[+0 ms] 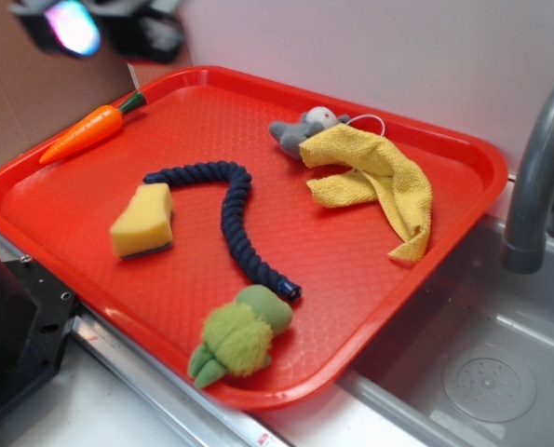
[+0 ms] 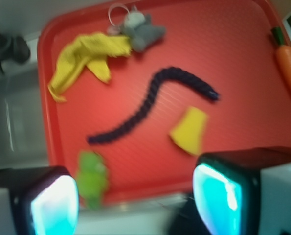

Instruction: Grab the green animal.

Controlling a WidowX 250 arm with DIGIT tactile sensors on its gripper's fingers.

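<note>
The green animal point(image 1: 239, 335) lies on the red tray point(image 1: 370, 270) near its front edge, next to one end of a dark blue rope point(image 1: 235, 223). In the wrist view the green animal point(image 2: 91, 177) is blurred and sits at the tray's near edge, just right of the left finger. My gripper point(image 2: 135, 203) is open and empty, high above the tray, with its two glowing pads point(image 2: 55, 208) wide apart. In the exterior view only a blurred part of the gripper point(image 1: 72, 26) shows at the top left, far from the animal.
On the tray are a yellow sponge point(image 1: 144, 222), a carrot point(image 1: 88, 132), a grey plush animal point(image 1: 304, 128) and a yellow cloth point(image 1: 379, 182). A sink basin point(image 1: 486, 372) and grey faucet point(image 1: 537, 177) are at the right. A black object point(image 1: 6, 335) stands front left.
</note>
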